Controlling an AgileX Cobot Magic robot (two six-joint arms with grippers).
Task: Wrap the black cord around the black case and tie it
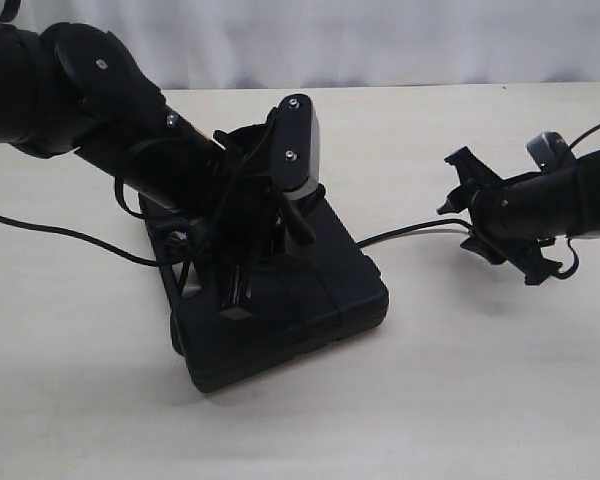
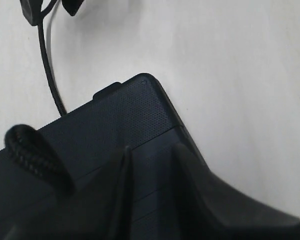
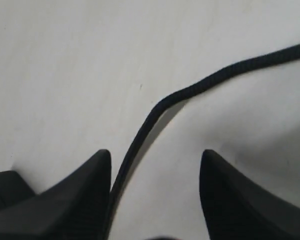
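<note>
The left arm (image 1: 90,100) and right arm (image 1: 570,195) are matte black, with silver screws (image 1: 293,101) and thin cables (image 1: 595,130).

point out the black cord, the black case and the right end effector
black cord (image 3: 215,77): right wrist view, the middle of its visible stretch
black case (image 1: 340,275): exterior view, the flat lid near its right corner
right end effector (image 3: 156,155): right wrist view, midway between its two fingertips

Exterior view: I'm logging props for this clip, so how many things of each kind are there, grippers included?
black case: 1
black cord: 1
grippers, namely left gripper and right gripper: 2
Total: 4
</note>
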